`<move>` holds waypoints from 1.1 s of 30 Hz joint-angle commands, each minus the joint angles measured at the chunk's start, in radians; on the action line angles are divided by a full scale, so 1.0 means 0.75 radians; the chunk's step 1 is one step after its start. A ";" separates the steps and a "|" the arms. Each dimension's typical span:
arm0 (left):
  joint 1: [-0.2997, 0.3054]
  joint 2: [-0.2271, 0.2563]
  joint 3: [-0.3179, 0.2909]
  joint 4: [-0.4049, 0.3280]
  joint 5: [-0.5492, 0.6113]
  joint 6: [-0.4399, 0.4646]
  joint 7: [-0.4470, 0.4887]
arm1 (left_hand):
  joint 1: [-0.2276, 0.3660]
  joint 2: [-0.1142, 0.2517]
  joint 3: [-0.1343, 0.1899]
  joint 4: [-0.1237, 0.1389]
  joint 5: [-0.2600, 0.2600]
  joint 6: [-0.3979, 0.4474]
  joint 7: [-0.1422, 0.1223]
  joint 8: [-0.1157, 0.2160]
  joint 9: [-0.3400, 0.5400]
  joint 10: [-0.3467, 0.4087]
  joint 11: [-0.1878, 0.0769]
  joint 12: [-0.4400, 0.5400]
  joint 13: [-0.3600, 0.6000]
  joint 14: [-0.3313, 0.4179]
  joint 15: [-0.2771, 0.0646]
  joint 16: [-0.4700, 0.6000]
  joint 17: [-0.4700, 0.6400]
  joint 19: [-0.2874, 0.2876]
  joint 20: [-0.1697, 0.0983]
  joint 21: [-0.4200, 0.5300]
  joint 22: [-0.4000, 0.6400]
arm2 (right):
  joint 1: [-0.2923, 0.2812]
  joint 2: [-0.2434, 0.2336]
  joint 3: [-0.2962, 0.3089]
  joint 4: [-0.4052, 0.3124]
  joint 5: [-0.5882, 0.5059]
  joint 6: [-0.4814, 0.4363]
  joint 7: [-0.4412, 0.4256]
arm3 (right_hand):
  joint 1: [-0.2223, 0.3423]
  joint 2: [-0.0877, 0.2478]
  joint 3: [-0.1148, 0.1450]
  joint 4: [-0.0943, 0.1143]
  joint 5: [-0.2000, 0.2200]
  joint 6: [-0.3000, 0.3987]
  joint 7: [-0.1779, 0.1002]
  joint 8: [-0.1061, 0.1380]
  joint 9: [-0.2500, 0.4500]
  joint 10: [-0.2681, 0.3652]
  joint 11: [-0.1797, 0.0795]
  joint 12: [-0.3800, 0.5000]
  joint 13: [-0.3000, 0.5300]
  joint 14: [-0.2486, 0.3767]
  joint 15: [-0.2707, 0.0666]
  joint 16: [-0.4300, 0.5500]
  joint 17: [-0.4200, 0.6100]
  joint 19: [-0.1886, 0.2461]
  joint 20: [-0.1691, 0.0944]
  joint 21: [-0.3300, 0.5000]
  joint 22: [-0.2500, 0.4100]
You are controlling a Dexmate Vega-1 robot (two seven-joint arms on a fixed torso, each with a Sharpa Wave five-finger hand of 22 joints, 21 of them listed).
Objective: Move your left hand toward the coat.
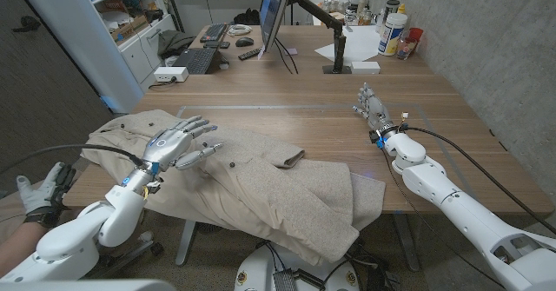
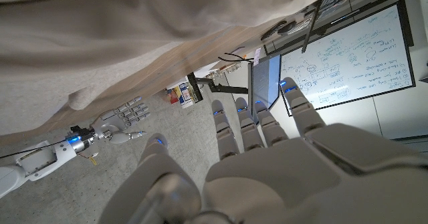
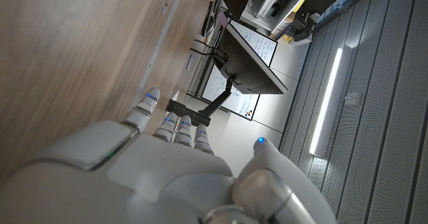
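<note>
Nothing is in my left hand: fingers spread, it hovers over the beige coat, which lies flat across the table's near edge. Heavy, limp wool, I judge; it should bunch easily, so I'd gather a fold beside the collar.

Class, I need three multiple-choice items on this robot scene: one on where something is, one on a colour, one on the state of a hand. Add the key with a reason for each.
1. Where is the left hand?
A. over the coat
B. beside the monitor
C. under the table

2. What colour is the coat?
A. black
B. beige
C. red

3. What is the state of the right hand?
A. holding a bottle
B. gripping the coat
C. open, holding nothing

Key: 1 A, the head view shows its fingers spread above the cloth. 2 B, the fabric is light beige. 3 C, it hovers over the bare table, apart from the coat.
</note>
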 commanded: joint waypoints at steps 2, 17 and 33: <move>-0.015 0.056 0.073 0.030 -0.009 0.077 0.095 | 0.006 -0.008 0.004 -0.005 0.008 0.011 0.000 0.001 0.002 0.004 0.005 -0.007 0.002 -0.007 -0.081 -0.002 -0.001 -0.008 0.000 -0.008 0.003 | -0.002 -0.003 -0.001 -0.004 -0.003 -0.001 -0.002 | -0.012 -0.002 -0.005 0.004 0.006 -0.009 0.006 0.001 0.002 -0.005 0.006 0.004 0.003 -0.009 -0.016 0.008 -0.002 0.006 0.002 -0.002 0.003; -0.058 0.114 0.158 0.067 -0.059 0.114 0.162 | 0.009 -0.006 0.007 -0.011 0.016 0.011 0.001 -0.006 0.002 -0.024 0.002 -0.024 0.003 -0.064 -0.082 -0.014 0.000 -0.050 -0.015 -0.020 0.004 | -0.003 -0.001 -0.003 -0.007 -0.006 -0.002 -0.007 | -0.011 -0.001 -0.006 0.003 0.006 -0.012 0.006 0.000 0.002 -0.005 0.005 0.005 0.003 -0.010 -0.014 0.009 -0.002 0.006 0.003 -0.003 0.003; -0.098 0.177 0.230 0.074 -0.086 0.166 0.187 | 0.010 -0.005 0.007 -0.014 0.019 0.008 0.002 -0.010 0.002 -0.023 0.005 -0.026 0.003 -0.074 -0.080 -0.011 0.001 -0.069 -0.023 -0.021 0.005 | -0.003 -0.001 -0.005 -0.010 -0.008 -0.010 -0.009 | -0.011 -0.001 -0.007 0.003 0.006 -0.013 0.006 0.000 0.002 -0.006 0.003 0.004 0.003 -0.012 -0.015 0.008 -0.002 0.005 0.003 -0.003 0.003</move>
